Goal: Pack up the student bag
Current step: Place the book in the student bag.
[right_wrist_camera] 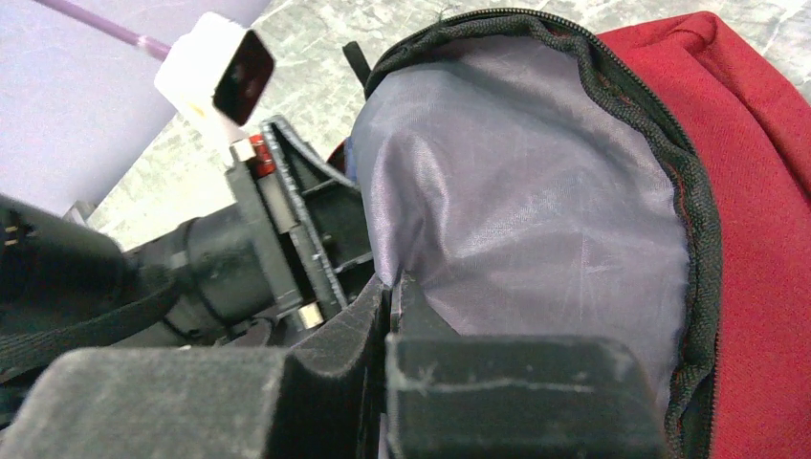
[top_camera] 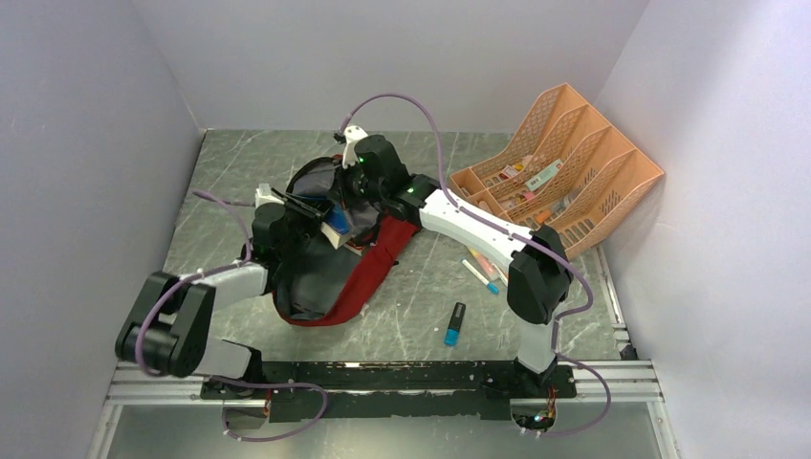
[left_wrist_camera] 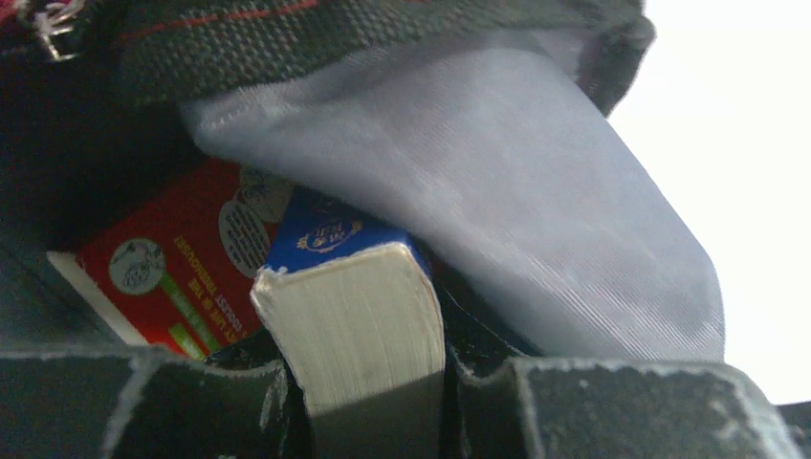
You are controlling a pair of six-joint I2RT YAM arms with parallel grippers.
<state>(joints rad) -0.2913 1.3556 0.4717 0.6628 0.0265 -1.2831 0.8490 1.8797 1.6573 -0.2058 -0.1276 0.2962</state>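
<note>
1. The student bag (top_camera: pixel 368 273) lies on the worktop (top_camera: pixel 421 316), a bit left of the middle. It is dark red with black parts, and its mouth is open.
2. The left end effector (top_camera: pixel 320 222) is right at the mouth of the bag. It pinches a thick blue book (top_camera: pixel 337 232) between its two fingers.
3. In the left wrist view the blue book (left_wrist_camera: pixel 349 325) stands on its edge. Its pale pages face the camera. One of the dark fingers (left_wrist_camera: pixel 143 406) sits on each side of it.
4. Behind the blue book, deeper in the bag, lies a red book (left_wrist_camera: pixel 167 268). Its cover has small round pictures and some writing.
5. The right end effector (top_camera: pixel 356 177) reaches over from the right side of the bag. Its fingers are pressed together, and they pinch the grey lining (right_wrist_camera: pixel 516 191) at the edge of the bag's mouth. The lining stands up like a flap above the books.
6. A black zip (right_wrist_camera: pixel 669 163) runs along the edge of the lining. The red cloth of the bag is just outside it.
7. A peach mesh desk organiser (top_camera: pixel 574 153) leans at the far right, next to the wall and well apart from the bag. Small things lie in its slots.
8. A few pens (top_camera: pixel 483 270) lie on the worktop between the bag and the organiser. A marker with a blue end (top_camera: pixel 454 323) lies closer to the arm bases.
</note>
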